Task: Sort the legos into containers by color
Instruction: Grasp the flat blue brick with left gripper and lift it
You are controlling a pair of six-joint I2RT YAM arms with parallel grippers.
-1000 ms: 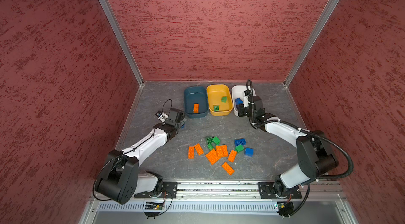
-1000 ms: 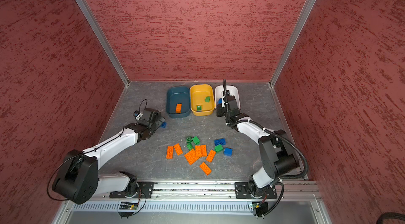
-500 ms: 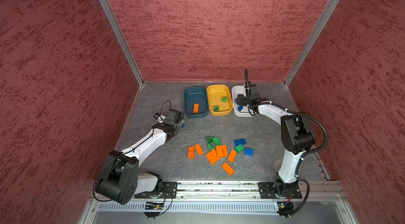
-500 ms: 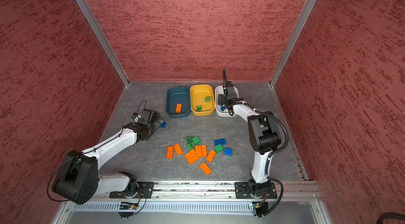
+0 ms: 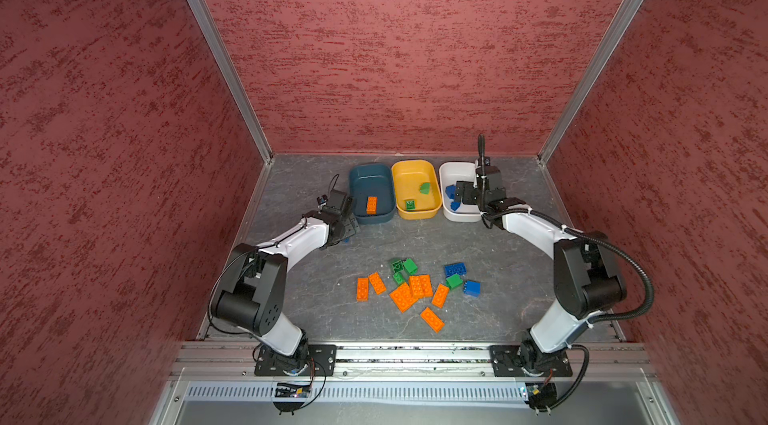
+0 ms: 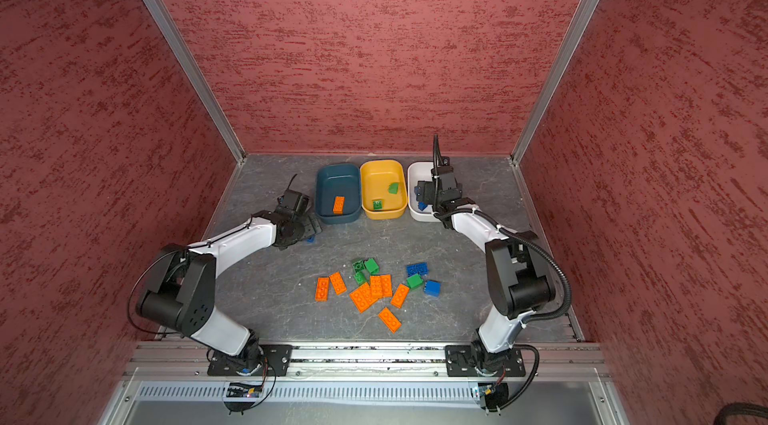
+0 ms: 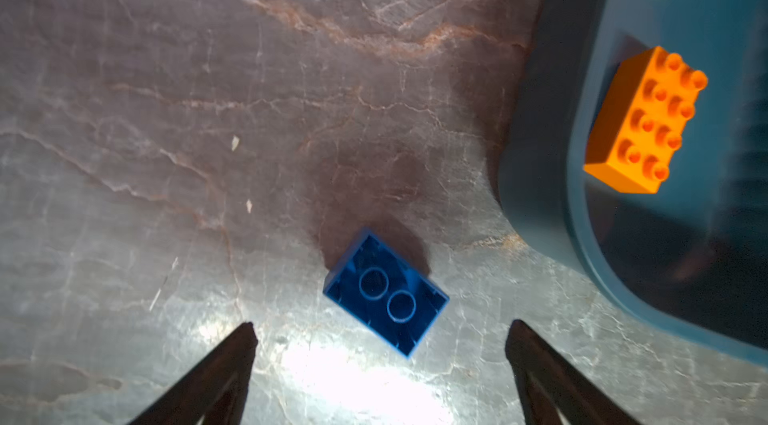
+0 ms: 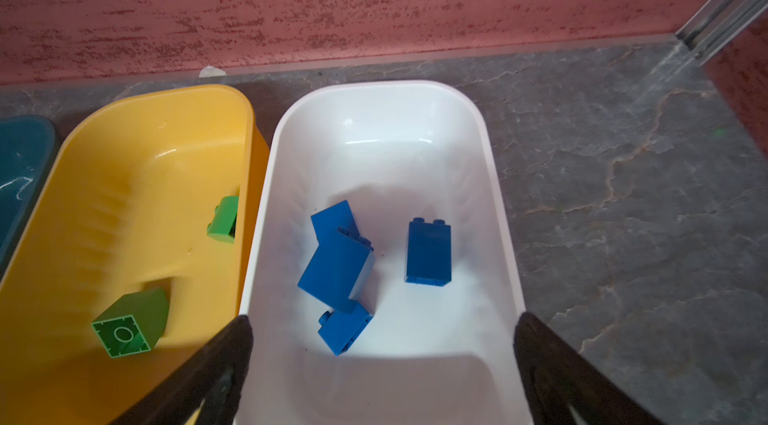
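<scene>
The left claw [image 7: 382, 324] has its jaws apart and empty, low over a lone blue brick [image 7: 386, 294] lying studs-down on the tabletop [image 7: 166, 111] by the teal tub [image 7: 540, 152], which sits just beside the yellow tub [image 8: 245, 111] and holds an orange brick [image 7: 644, 119]; it is likely lining up a pick, since blue doesn't belong there. The right claw [image 8: 382, 317] has its jaws wide apart and empty above the white tub [image 8: 494, 177] on the yellow tub's other flank, with several blue bricks [image 8: 336, 269] inside, so that's the blue bin. Green blocks [image 8: 133, 323] lie in the yellow tub, and the remaining legos [image 5: 411, 285] are loose, well apart from it toward the arm bases.

Three containers [image 5: 409, 179] sit side by side behind the scattered legos [image 5: 405, 296].
</scene>
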